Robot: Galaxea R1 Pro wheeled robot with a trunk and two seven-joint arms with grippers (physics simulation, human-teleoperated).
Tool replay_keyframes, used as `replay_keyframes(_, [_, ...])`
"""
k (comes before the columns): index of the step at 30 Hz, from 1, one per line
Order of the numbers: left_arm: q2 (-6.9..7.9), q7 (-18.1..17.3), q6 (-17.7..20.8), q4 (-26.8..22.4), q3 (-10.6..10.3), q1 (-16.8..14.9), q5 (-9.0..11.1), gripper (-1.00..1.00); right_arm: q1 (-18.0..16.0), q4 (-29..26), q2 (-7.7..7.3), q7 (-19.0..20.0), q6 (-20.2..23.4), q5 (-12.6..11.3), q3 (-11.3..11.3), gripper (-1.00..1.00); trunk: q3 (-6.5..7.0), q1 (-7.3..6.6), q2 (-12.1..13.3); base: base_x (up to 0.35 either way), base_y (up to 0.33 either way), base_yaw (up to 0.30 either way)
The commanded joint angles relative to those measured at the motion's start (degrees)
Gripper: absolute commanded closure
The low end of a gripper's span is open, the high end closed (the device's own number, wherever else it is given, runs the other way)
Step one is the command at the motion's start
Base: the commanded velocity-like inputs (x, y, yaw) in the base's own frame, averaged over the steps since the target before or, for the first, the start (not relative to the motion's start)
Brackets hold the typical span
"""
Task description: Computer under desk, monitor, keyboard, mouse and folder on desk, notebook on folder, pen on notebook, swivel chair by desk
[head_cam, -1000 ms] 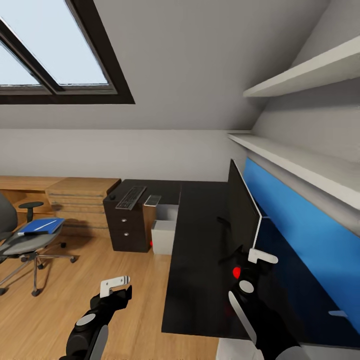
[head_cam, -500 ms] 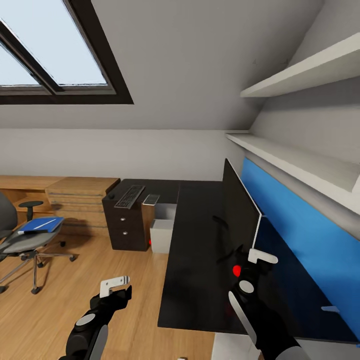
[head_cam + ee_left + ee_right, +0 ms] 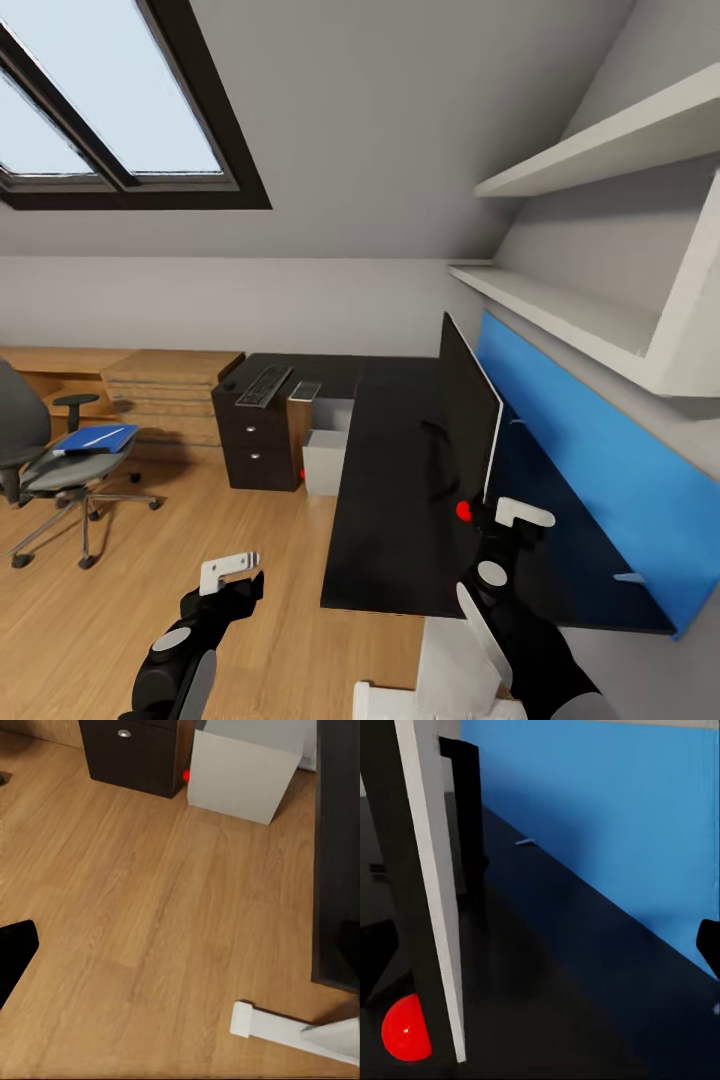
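The black monitor [image 3: 466,415] stands edge-on on the black desk [image 3: 390,500]. My right gripper [image 3: 508,522] hovers open at the monitor's near corner, whose pale edge [image 3: 431,892] is close in the right wrist view. The keyboard [image 3: 264,385] lies on the desk's far drawer unit, a grey flat item [image 3: 305,390] beside it. The white computer [image 3: 328,455] sits under the desk. The swivel chair [image 3: 45,460] stands at the left with the blue folder [image 3: 95,438] on its seat. My left gripper [image 3: 230,575] hangs open over the wooden floor [image 3: 150,915].
White shelves [image 3: 560,300] and a blue wall panel [image 3: 590,470] run along the desk's right side. Wooden cabinets [image 3: 165,395] line the far wall under the skylight. A white base part [image 3: 440,680] lies below the desk's near edge. Open floor stretches between the chair and the desk.
The whole view has shifted, so the camera moved: the chair shows further into the picture and the desk's near edge sits higher. Both arms keep the same pose.
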Motion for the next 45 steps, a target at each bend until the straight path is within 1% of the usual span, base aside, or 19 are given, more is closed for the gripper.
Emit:
replay_keyframes(1, [0.00,0.5,0.2,-0.1,-0.1,0.0,0.6,-1.00,-0.1,0.0,-0.04,-0.3,-0.3,-0.6,0.2,-1.00,-0.09,-0.02,-0.1,-0.332,0.000,0.000])
replay_keyframes(14, [-0.01,0.5,0.2,0.0,-0.1,0.0,0.6,-1.00,0.0,-0.2,0.09,0.0,-0.6,-0.7,0.4,-1.00,-0.09,-0.02,-0.1,-0.335,0.000,0.000])
replay_keyframes(15, [-0.01,0.5,0.2,0.1,-0.1,0.0,0.6,-1.00,0.1,-0.5,0.12,0.1,-1.7,-0.7,0.7,-1.00,-0.09,-0.02,-0.1,-0.336,0.000,0.000])
replay_keyframes(16, [0.04,0.5,0.2,0.3,0.1,0.0,0.7,-1.00,0.1,-1.1,0.25,-0.1,-3.5,-0.9,2.2,-1.00,-0.09,-0.02,-0.1,-0.336,0.000,0.000])
replay_keyframes(18, [0.05,0.5,0.3,0.3,0.1,0.0,0.7,-1.00,0.1,-2.0,0.60,-0.1,-3.6,-1.1,2.4,-1.00,-0.09,-0.02,-0.1,-0.336,0.000,0.000])
replay_keyframes(19, [0.07,0.5,0.3,0.3,0.2,0.0,0.7,-1.00,0.3,-3.9,1.60,-0.3,-3.6,-1.1,3.3,-1.00,-0.09,-0.02,-0.1,-0.335,0.000,0.000])
replay_keyframes(22, [0.07,0.4,0.3,0.2,0.2,0.0,0.7,-1.00,0.7,-4.4,1.64,-0.4,-3.7,-1.0,3.6,-1.00,-0.09,-0.02,-0.1,-0.336,0.000,0.000])
replay_keyframes(23, [0.05,0.4,0.3,0.2,0.2,0.0,0.7,-1.00,2.6,-6.2,1.54,-0.5,-3.7,-0.9,3.7,-1.00,-0.09,-0.02,-0.1,-0.336,0.000,0.000])
replay_keyframes(27, [0.02,0.5,0.3,0.3,0.1,0.0,0.7,-1.00,5.2,-7.4,1.45,-0.5,-3.7,-0.9,3.7,-1.00,-0.09,-0.02,-0.1,-0.336,0.000,0.000])
replay_keyframes(30, [0.09,0.6,0.1,2.2,0.2,0.0,0.7,-1.00,7.9,-7.1,1.40,-0.3,-3.9,-1.0,3.7,-1.00,-0.09,-0.02,-0.1,-0.336,0.000,0.000])
replay_keyframes(33, [0.13,0.6,0.0,4.7,0.2,0.0,0.7,-1.00,10.1,-5.3,1.42,-0.1,-4.1,-1.0,3.8,-1.00,-0.09,-0.02,-0.1,-0.330,0.000,0.000])
replay_keyframes(36, [0.17,0.7,-0.4,10.4,0.2,0.0,0.7,-1.00,12.1,-2.6,1.51,0.0,-4.5,-1.0,3.9,-1.00,-0.09,-0.02,-0.1,-0.246,0.000,0.000])
replay_keyframes(37, [0.32,0.7,-2.6,15.2,0.5,0.0,0.7,-1.00,12.9,0.7,1.71,0.3,-4.6,-1.1,4.1,-1.00,-0.09,-0.02,-0.1,-0.078,0.000,0.000])
replay_keyframes(38, [0.40,0.7,-3.6,16.4,0.6,0.0,0.7,-1.00,13.0,1.7,1.76,0.6,-4.6,-1.1,4.3,-1.00,-0.09,-0.02,-0.1,-0.063,0.000,0.000])
replay_keyframes(39, [0.57,0.7,-6.2,19.1,0.9,0.0,0.7,-1.00,13.2,3.7,1.86,1.0,-4.7,-1.2,4.5,-1.00,-0.09,-0.02,-0.1,-0.040,0.000,0.000])
replay_keyframes(41, [0.82,0.7,-9.5,22.1,1.0,0.0,0.7,-1.00,13.3,5.4,2.02,1.6,-4.8,-1.3,4.7,-1.00,-0.09,-0.02,-0.1,-0.029,0.000,0.000])
replay_keyframes(42, [1.17,0.6,-13.5,25.1,1.1,0.0,0.7,-1.00,13.4,7.1,2.23,2.3,-5.2,-1.3,4.8,-1.00,-0.09,-0.02,-0.1,-0.016,0.000,0.000])
replay_keyframes(44, [1.59,0.5,-17.6,28.0,1.2,0.0,0.6,-1.00,13.4,9.0,2.45,2.9,-6.1,-1.5,4.9,-1.00,-0.09,-0.02,-0.1,-0.012,0.000,0.000])
replay_keyframes(45, [1.98,0.4,-21.3,30.5,1.2,0.0,0.6,-1.00,13.4,11.2,2.66,3.4,-7.5,-1.9,5.0,-1.00,-0.09,-0.02,-0.1,-0.007,0.000,0.000])
